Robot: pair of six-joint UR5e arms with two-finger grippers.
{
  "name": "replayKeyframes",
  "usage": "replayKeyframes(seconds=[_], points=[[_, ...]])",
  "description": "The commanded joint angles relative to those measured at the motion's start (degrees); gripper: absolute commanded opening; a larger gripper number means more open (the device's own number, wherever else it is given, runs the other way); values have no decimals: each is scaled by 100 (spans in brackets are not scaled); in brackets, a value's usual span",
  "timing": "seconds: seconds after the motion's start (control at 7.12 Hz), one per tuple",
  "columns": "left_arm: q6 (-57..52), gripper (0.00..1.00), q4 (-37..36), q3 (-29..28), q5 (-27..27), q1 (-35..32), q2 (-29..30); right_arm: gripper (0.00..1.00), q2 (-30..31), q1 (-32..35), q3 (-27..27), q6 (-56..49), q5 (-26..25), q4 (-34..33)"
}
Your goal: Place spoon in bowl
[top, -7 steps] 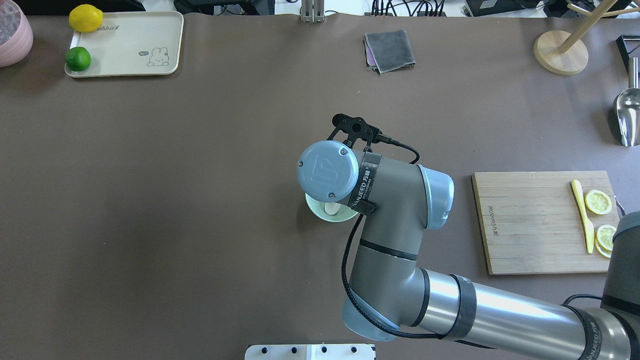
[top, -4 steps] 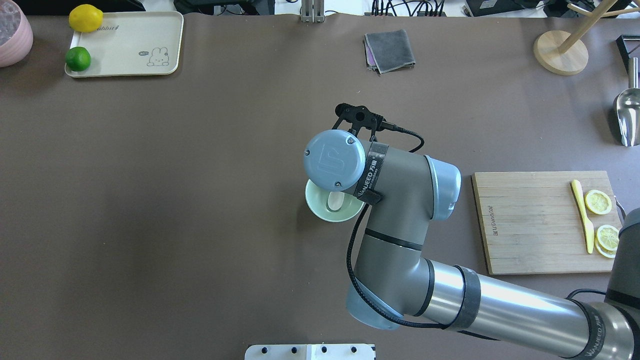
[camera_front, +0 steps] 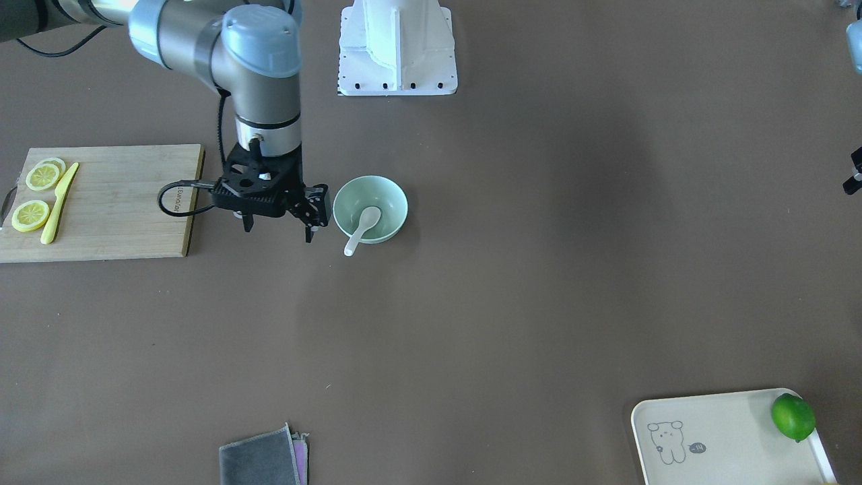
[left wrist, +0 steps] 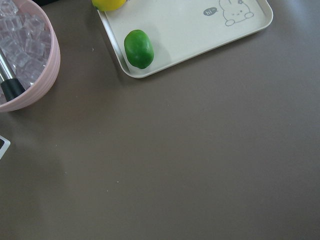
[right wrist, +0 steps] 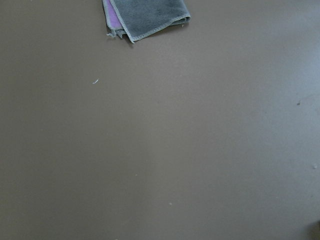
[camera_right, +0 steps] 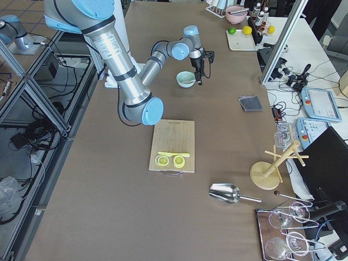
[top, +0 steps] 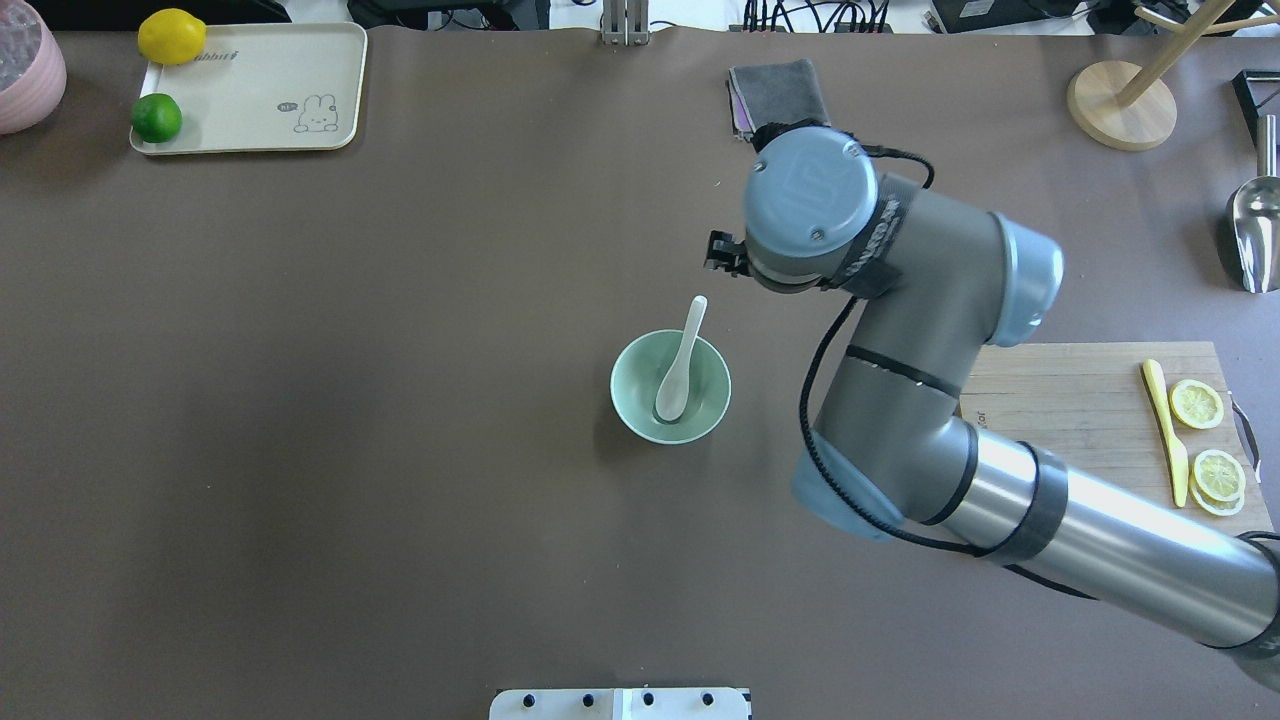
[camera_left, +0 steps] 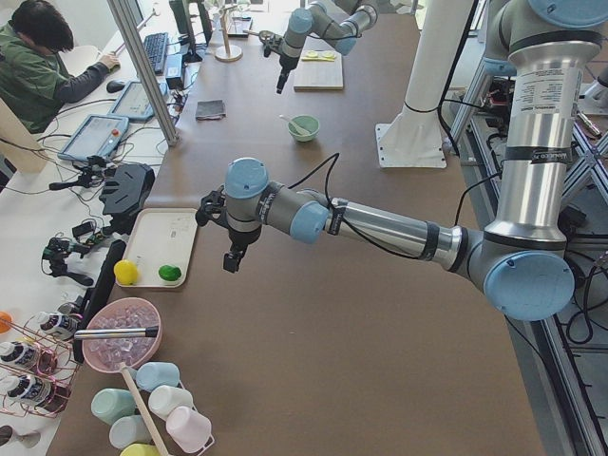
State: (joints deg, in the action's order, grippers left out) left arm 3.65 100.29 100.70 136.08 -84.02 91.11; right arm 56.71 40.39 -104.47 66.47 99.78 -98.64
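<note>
The pale mint-green bowl (top: 642, 400) stands at mid-table; it also shows in the front-facing view (camera_front: 387, 195). The white spoon (top: 680, 365) lies in it, scoop down inside and handle resting over the far rim (camera_front: 360, 230). My right gripper (camera_front: 315, 228) hangs beside the bowl, off to its far right, apart from the spoon, and looks open and empty; the overhead view shows only its edge (top: 722, 255). My left gripper (camera_left: 231, 259) hovers near the tray at the table's left end. It shows clearly only in the left side view, so I cannot tell whether it is open or closed, but it is empty.
A wooden cutting board (top: 1060, 450) with lemon slices and a slim yellow knife (top: 1165, 430) lies at the right. A folded grey cloth (top: 775, 85) is at the back, and a tray (top: 260, 90) with a lime and a lemon at the back left. A metal scoop (top: 1255, 235) is at the far right.
My right arm has swung away from over the bowl toward the back right. The spoon stays in the bowl and is now fully uncovered.
</note>
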Motion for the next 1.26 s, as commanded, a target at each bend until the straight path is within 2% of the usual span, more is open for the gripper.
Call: replayKeyframes(seconds=[0.0,0.28,0.56,0.7,0.84,0.98,1.12], points=[[4,99,-621,-216,-117,-123,-409,100,917,1290,-424,-1743,1677,292],[-22,99,-641,-200,-205,-456,-550,100,1883,2197,-714,-3438,2385,293],[-449,99,-1526,62,-196,-475,-542,100,2754,3006,-724,-5066,2791,266],[-1192,99,-1922,99,-170,-553,-577,100,3158,3384,-663,-5848,2793,223],[-1243,99,-2143,4,-152,-746,-577,100,3597,3814,-567,-6752,2871,275],[-1261,99,-2137,81,-144,-791,-594,100,3941,4167,-470,-7196,2863,275],[-1279,99,-2137,238,-143,-844,-595,100,4092,4588,-121,-7339,3124,284]])
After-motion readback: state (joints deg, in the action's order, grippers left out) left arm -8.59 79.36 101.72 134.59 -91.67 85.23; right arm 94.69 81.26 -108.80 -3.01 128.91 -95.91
